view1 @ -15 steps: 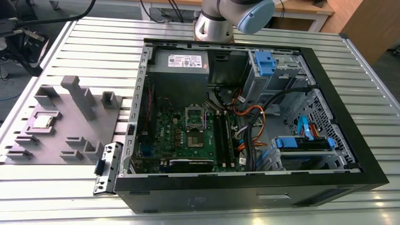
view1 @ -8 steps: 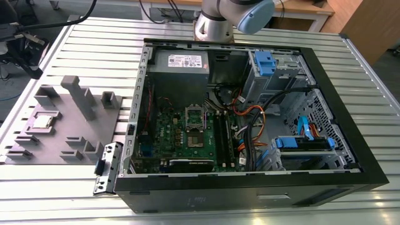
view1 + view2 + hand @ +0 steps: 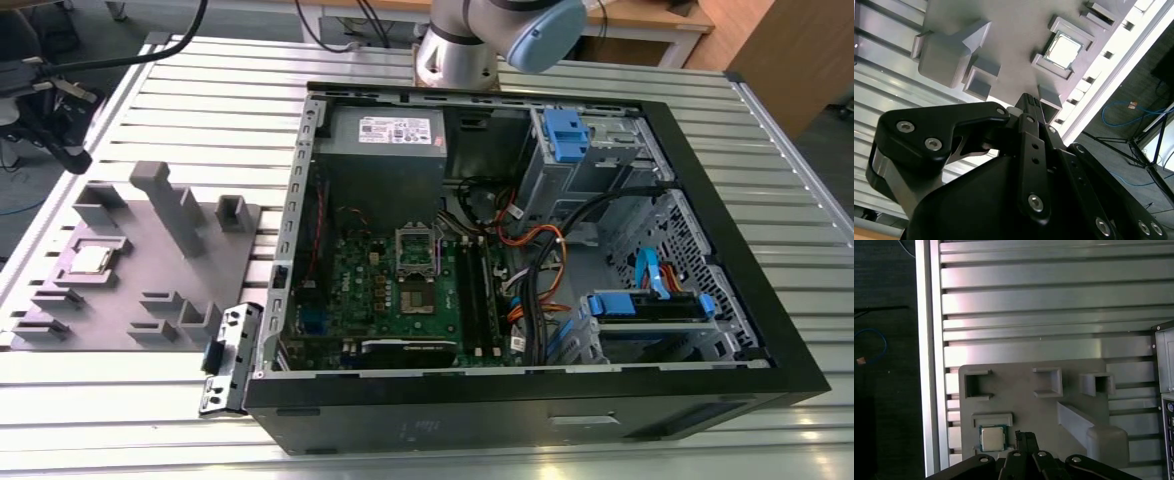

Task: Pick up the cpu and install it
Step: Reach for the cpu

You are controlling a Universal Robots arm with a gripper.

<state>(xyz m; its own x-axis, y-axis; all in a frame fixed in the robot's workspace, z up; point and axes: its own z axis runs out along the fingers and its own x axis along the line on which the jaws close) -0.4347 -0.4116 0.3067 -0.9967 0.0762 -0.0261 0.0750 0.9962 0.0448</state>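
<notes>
The cpu (image 3: 90, 260), a small square chip with a silvery top, lies flat in a framed pocket of a grey fixture plate (image 3: 134, 290) at the exterior view's left. It also shows in both wrist views (image 3: 1064, 50) (image 3: 992, 438). My black gripper (image 3: 67, 150) hangs above the plate's far left edge. In both wrist views its fingers (image 3: 1029, 102) (image 3: 1024, 437) are shut together with nothing between them, just beside the cpu and above it, not touching. The motherboard socket (image 3: 418, 248) lies open inside the computer case.
The open black computer case (image 3: 747, 330) fills the middle and right of the slatted metal table (image 3: 147, 400), with cables and blue drive brackets inside. Upright grey blocks (image 3: 167, 205) rise from the fixture plate. The arm's base (image 3: 461, 50) stands behind the case.
</notes>
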